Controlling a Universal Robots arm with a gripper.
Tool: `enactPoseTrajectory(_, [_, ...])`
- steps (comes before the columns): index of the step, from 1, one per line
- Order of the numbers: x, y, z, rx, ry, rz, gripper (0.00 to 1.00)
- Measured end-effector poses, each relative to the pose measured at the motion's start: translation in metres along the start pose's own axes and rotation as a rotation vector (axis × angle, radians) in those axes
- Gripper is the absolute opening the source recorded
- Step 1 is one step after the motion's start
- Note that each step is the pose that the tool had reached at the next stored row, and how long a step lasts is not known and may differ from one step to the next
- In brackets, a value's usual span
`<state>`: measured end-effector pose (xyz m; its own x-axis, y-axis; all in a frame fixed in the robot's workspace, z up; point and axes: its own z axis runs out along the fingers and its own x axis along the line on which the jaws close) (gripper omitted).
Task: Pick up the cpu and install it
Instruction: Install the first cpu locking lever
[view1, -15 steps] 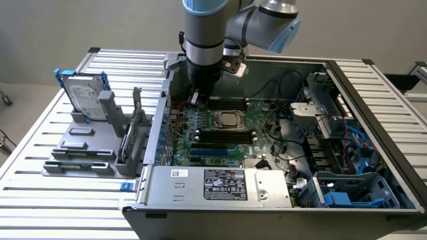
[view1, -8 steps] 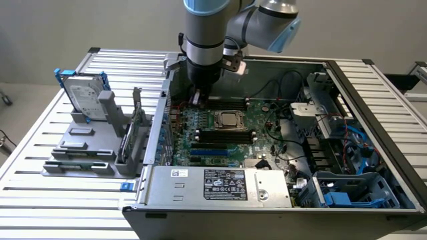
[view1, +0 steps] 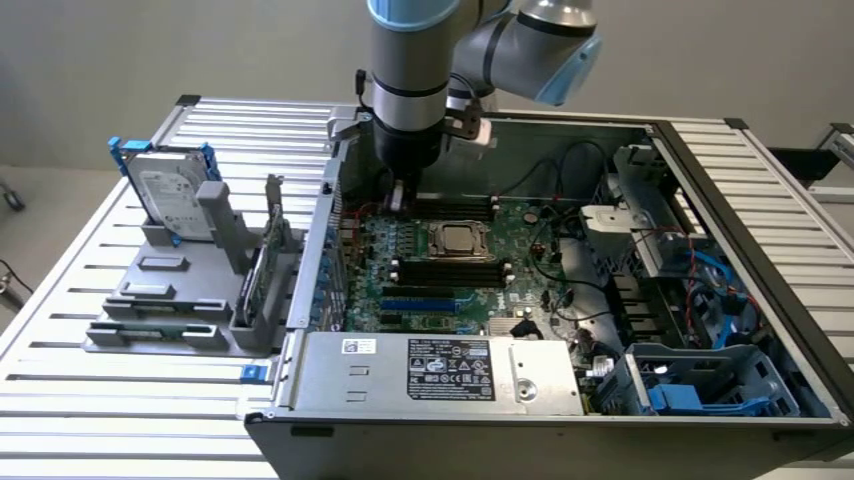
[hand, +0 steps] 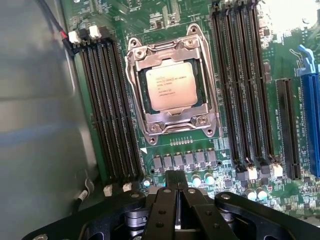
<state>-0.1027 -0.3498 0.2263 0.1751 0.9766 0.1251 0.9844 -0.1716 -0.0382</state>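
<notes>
The cpu (hand: 171, 86), a small square chip with a silver-grey printed top, lies flat inside the metal-framed socket (hand: 200, 120) on the green motherboard. In the exterior view the cpu (view1: 457, 238) sits mid-board inside the open computer case. My gripper (hand: 175, 176) is shut with nothing between its fingers, its tips just short of the socket frame and off the chip. In the exterior view my gripper (view1: 398, 198) hangs low over the far memory slots, beside the case's wall at that view's left.
Black memory slots (hand: 107, 110) flank the socket on both sides. Blue expansion slots (hand: 310, 115) lie further along the board. The power supply (view1: 441, 370) fills the case's near edge. A hard drive (view1: 171, 190) stands in a grey holder (view1: 160, 320) outside the case, and cables (view1: 694, 290) crowd the exterior view's right.
</notes>
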Motion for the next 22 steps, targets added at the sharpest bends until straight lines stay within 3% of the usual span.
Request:
enactPoseTrajectory(5, [0.0006,-0.0001,0.0002,-0.0067,-0.0059,-0.060,0.11])
enactPoseTrajectory(10, [0.0015,-0.0002,0.0003,-0.0172,-0.0110,-0.107,0.11])
enactPoseTrajectory(15, [0.0031,-0.0005,0.0005,-0.0283,-0.0216,-0.139,0.11])
enactPoseTrajectory(17, [0.0048,-0.0006,0.0008,-0.0322,-0.0334,-0.143,0.11])
enactPoseTrajectory(22, [0.0093,-0.0006,0.0013,-0.0437,-0.0715,-0.150,0.11])
